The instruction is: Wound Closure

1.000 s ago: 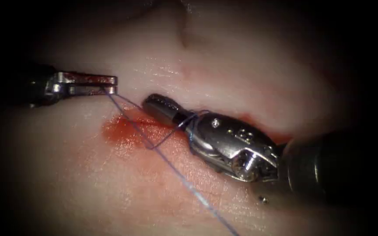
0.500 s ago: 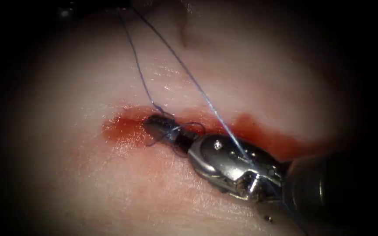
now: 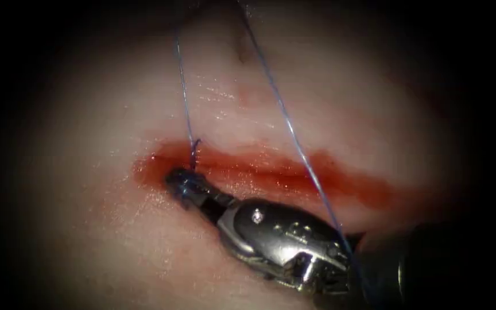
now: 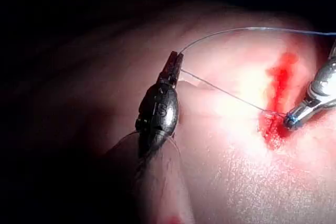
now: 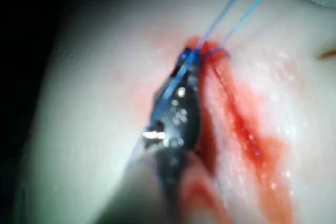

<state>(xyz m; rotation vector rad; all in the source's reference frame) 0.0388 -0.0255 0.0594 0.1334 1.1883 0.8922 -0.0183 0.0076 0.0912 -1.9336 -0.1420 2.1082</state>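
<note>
Tissue (image 3: 144, 247) wet, glossy – right tool (image 3: 186, 182) polished metal.

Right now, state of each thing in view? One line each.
Left arm's steel tool: shut on the thin blue thread, away from the cut.
Right arm's steel tool: shut on thread at the cut's left end.
Thin blue thread: one strand rising from the cut's left end, another bowed across the cut and past the right tool.
Cut in the pale tissue: unclosed, lined with red fluid.

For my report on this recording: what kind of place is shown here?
Likely a surgical training bench. A pale slab of tissue bears a red cut, and the right gripper and left gripper each hold blue thread.
</note>
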